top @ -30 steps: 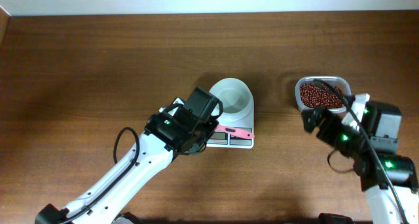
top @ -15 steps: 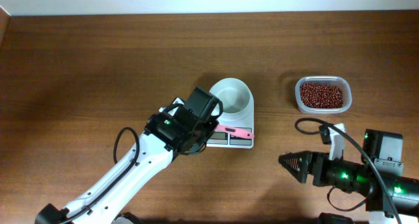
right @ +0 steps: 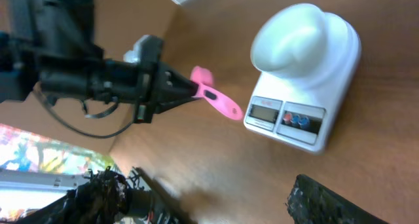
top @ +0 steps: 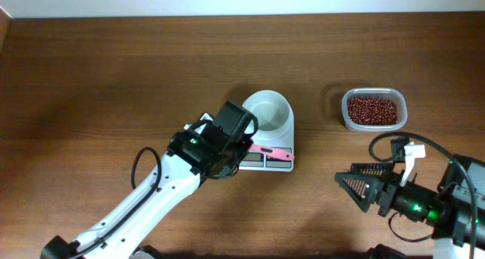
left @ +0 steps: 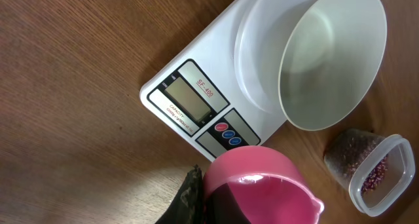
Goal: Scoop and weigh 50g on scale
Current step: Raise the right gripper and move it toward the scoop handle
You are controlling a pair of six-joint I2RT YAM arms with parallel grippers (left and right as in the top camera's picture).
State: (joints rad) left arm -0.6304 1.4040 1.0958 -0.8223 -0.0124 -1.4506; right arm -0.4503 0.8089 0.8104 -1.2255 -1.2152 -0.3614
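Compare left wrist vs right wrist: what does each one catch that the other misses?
Left wrist only: the clear tub of beans, and the empty inside of the bowl. Right wrist only: the left arm, its left gripper shut on the handle of the pink scoop, plus the fingers of the right gripper, spread wide with nothing between them. Both: the scale with the bowl on its platform, and the scoop near the scale's display end.

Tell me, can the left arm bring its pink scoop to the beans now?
Probably yes: only bare table lies between the pink scoop and the tub of beans; the right gripper hangs aside.
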